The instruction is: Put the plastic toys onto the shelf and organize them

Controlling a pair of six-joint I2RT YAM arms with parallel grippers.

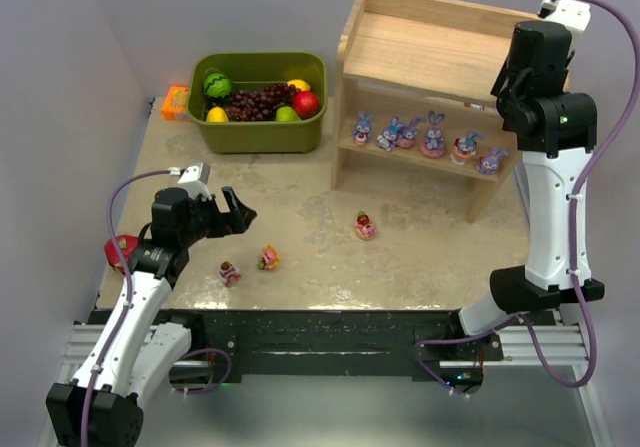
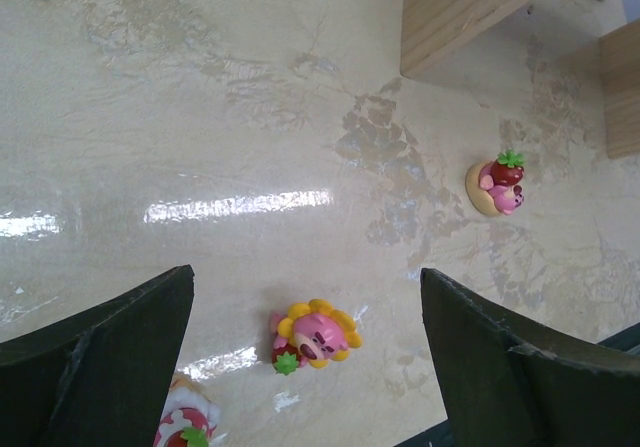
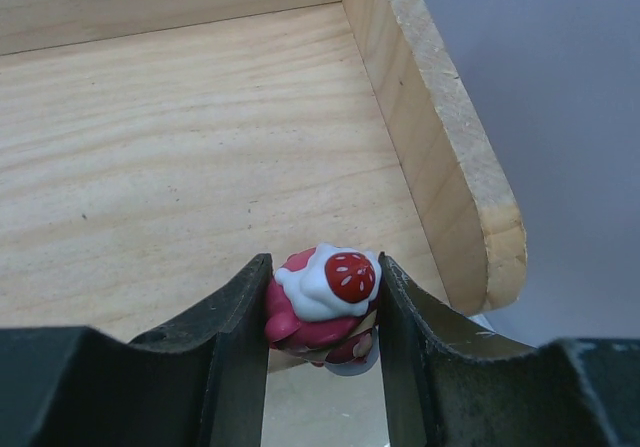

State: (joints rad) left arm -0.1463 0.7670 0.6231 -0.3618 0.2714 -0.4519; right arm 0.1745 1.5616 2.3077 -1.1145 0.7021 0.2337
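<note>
A pink-red bear (image 3: 330,282) with a strawberry and cream on top is up over the top board of the wooden shelf (image 1: 430,47). It is close to the shelf's right side board (image 3: 450,167). The right hand (image 3: 320,312) is pinching the bear between its two fingers.

Six toys (image 1: 433,137) stand in a row on the lower board. Three more toys sit on the table (image 1: 420,237): a flower bear (image 2: 315,335), a strawberry bear (image 2: 497,182), and one (image 2: 180,427) only partly in view. The left hand (image 2: 305,287) is spread wide above the flower bear and is not touching it.

I think the held bear is very near the front edge of the top board. If the hand lets go here, the bear could tip and fall off. If the hand slides sideways, a finger could bump the side board.
</note>
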